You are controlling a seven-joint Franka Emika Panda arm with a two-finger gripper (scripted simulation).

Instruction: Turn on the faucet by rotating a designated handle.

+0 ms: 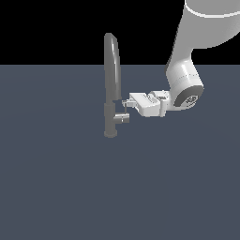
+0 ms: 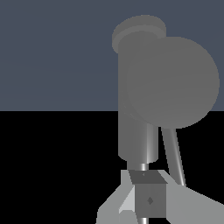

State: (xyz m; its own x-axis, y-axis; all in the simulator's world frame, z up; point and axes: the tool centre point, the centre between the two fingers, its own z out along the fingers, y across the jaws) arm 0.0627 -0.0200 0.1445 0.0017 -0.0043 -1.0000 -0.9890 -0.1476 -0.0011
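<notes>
We are looking at a flat slate-blue floor (image 1: pixel 61 187) under a black backdrop, and the faucet (image 1: pixel 111 84) is standing upright on it, a little toward the exterior view's left of centre. Its dark-grey base column is rising from the floor and its long spout is arching high above the horizon line. The handle (image 1: pixel 123 117) is jutting sideways from the low part of the column toward the exterior view's right, as a short shiny grey stub. Our white arm (image 1: pixel 187 70) is reaching down from the upper corner on the exterior view's right, bending at the wrist and lying nearly level, so that the gripper (image 1: pixel 125 106) is pointing at the column just above the handle stub. In the exterior view the fingertips are sitting right at a thin pin-like lever beside the column, touching or all but touching it. In the wrist view the faucet (image 2: pixel 135 131) is filling the frame very close, with the round end of the handle (image 2: pixel 173 81) facing the camera and a thin rod slanting beside the column. The gripper (image 2: pixel 146 199) is showing pale fingers (image 2: pixel 116 208) crowding around a slim pin, yet we cannot tell whether they are actually pinching it or merely flanking it.
</notes>
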